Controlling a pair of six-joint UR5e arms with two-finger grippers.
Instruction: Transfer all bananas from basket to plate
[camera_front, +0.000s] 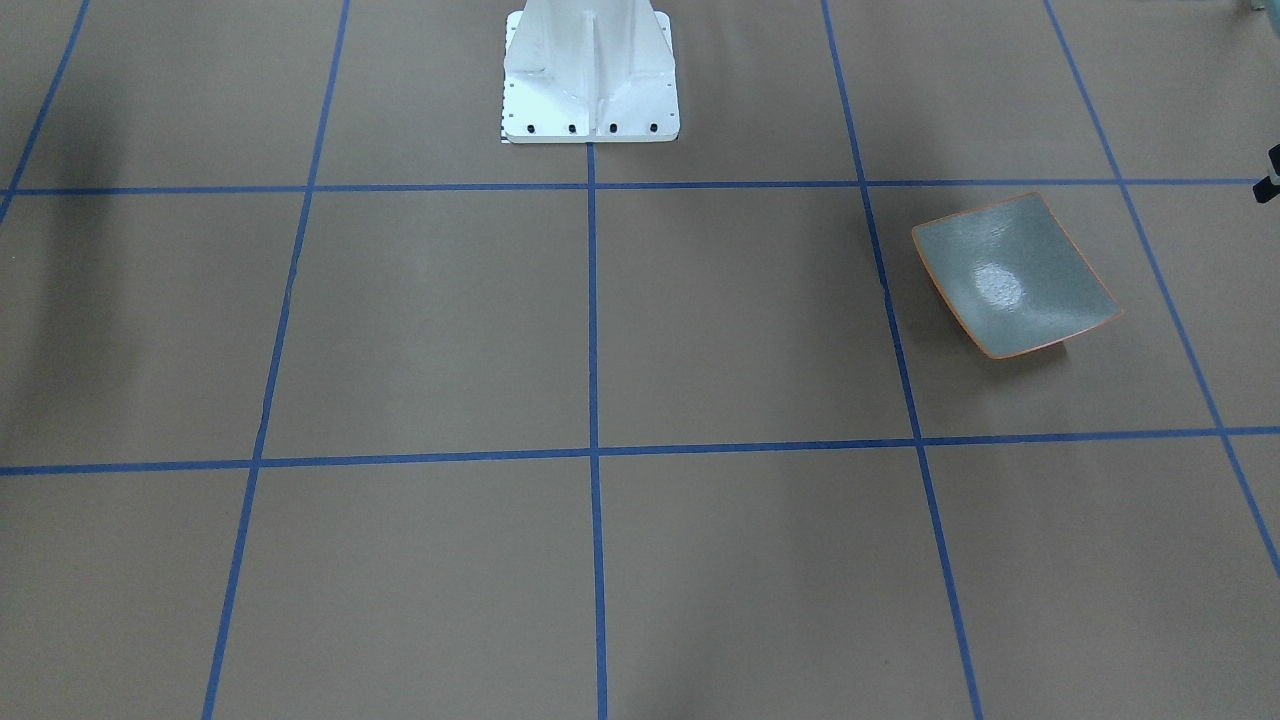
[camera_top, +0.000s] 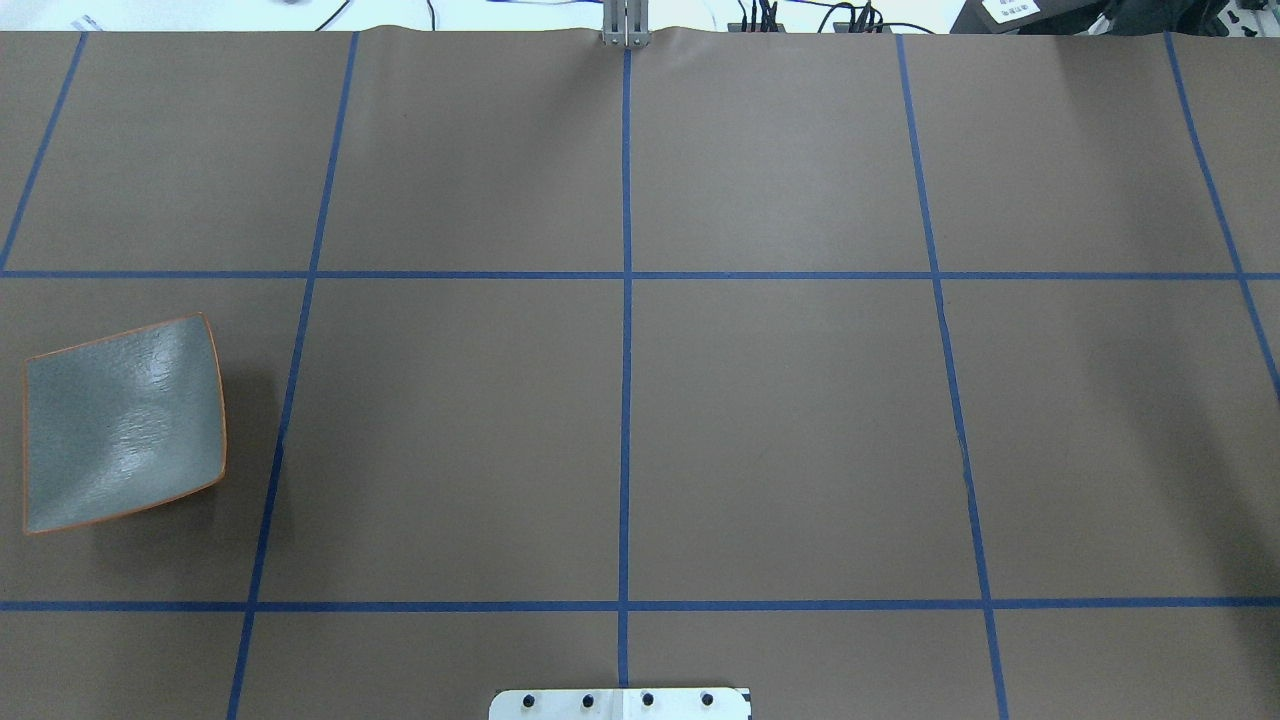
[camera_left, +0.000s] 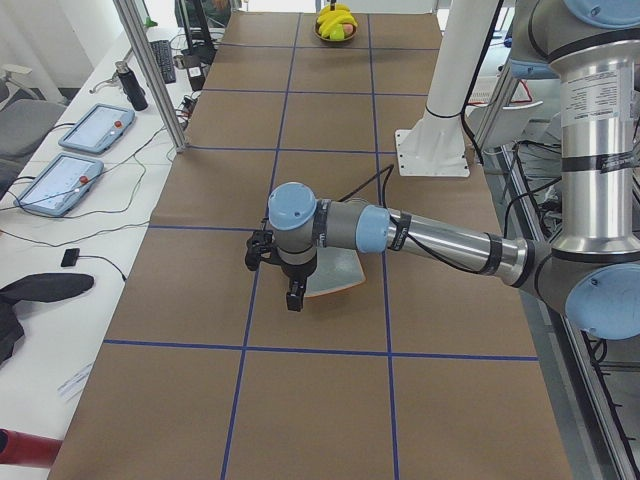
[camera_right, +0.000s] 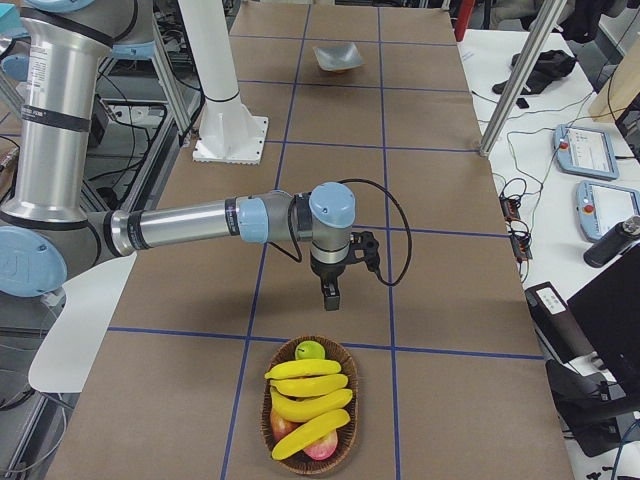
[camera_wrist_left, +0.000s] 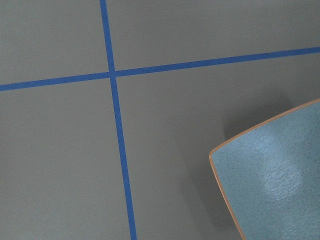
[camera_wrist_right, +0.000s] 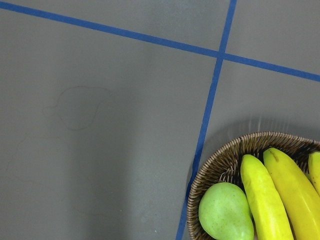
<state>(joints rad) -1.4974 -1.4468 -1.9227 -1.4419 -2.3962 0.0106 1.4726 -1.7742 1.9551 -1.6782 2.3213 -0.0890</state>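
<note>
Several yellow bananas (camera_right: 308, 392) lie in a wicker basket (camera_right: 268, 428) at the table's right end; the right wrist view shows two of the bananas (camera_wrist_right: 265, 200) inside the basket rim (camera_wrist_right: 220, 155). My right gripper (camera_right: 331, 293) hangs over the table just short of the basket; I cannot tell whether it is open or shut. The grey-green plate (camera_top: 120, 425) with an orange rim sits bare at the table's left end. My left gripper (camera_left: 296, 295) hangs by the plate's (camera_left: 335, 278) edge, and its state cannot be told either. A corner of the plate (camera_wrist_left: 270, 180) fills the left wrist view's lower right.
A green fruit (camera_wrist_right: 225, 212) and red fruit (camera_right: 322, 447) share the basket with the bananas. The white robot base (camera_front: 590, 80) stands at the table's robot side. Metal posts (camera_left: 150, 70) and tablets (camera_left: 60, 180) line the bench along the far side.
</note>
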